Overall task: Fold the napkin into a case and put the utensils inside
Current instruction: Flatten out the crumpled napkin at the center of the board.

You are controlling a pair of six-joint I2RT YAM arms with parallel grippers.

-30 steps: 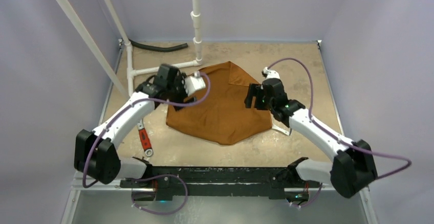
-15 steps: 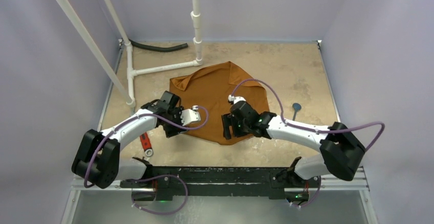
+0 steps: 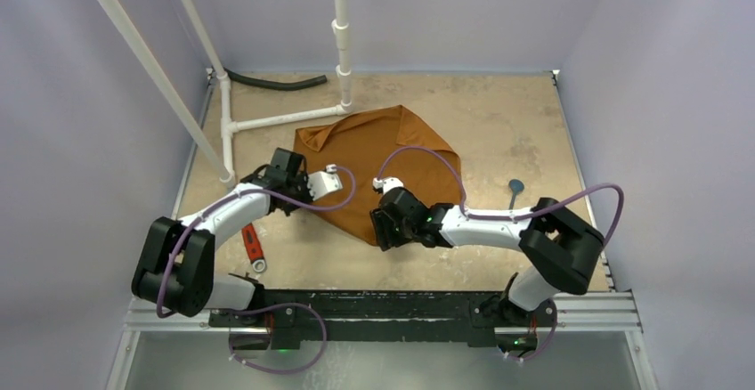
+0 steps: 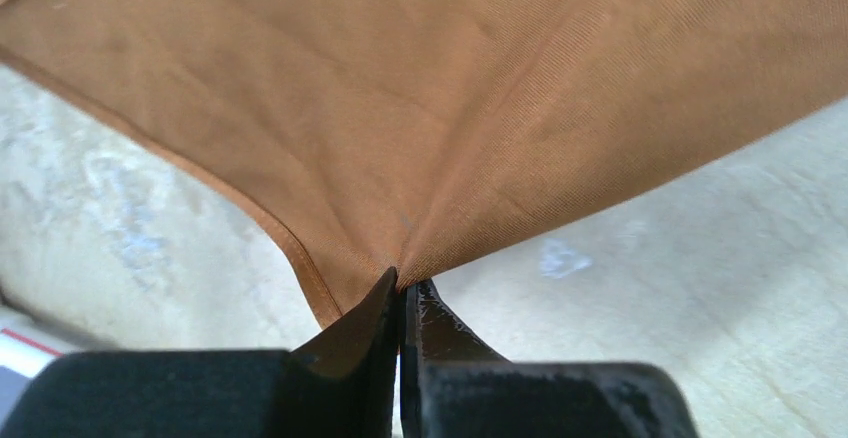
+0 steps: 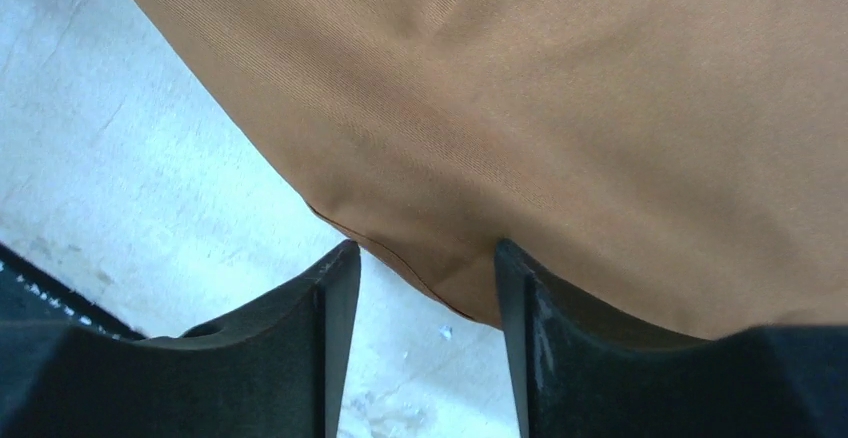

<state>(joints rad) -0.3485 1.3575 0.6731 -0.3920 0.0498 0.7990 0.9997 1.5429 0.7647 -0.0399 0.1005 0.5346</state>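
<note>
- the napkin (image 3: 378, 172) is a rust-orange cloth with a fine woven rib and a faint sheen. it lies mostly flat on the table (image 3: 499, 114), an uneven sheet narrowing to a point at the near side, with the far left corner turned over on itself.
- soft creases fan out across the cloth from its left edge, which has a narrow stitched hem.
- the table is beige and mottled, like worn stone.
- a grey-blue utensil (image 3: 515, 190) with a round teal end lies on the bare table, right of the napkin and apart from it.
- a red-handled tool (image 3: 253, 246) lies at the near left, beside the left arm.
- the left gripper (image 4: 402, 293) reaches in low from the left. its black jaws are pinched tight on the napkin's hem, and the cloth puckers there.
- the right arm stretches leftward along the near side. the right gripper (image 5: 420, 258) stands with jaws apart, straddling the napkin's near corner without clamping it.
</note>
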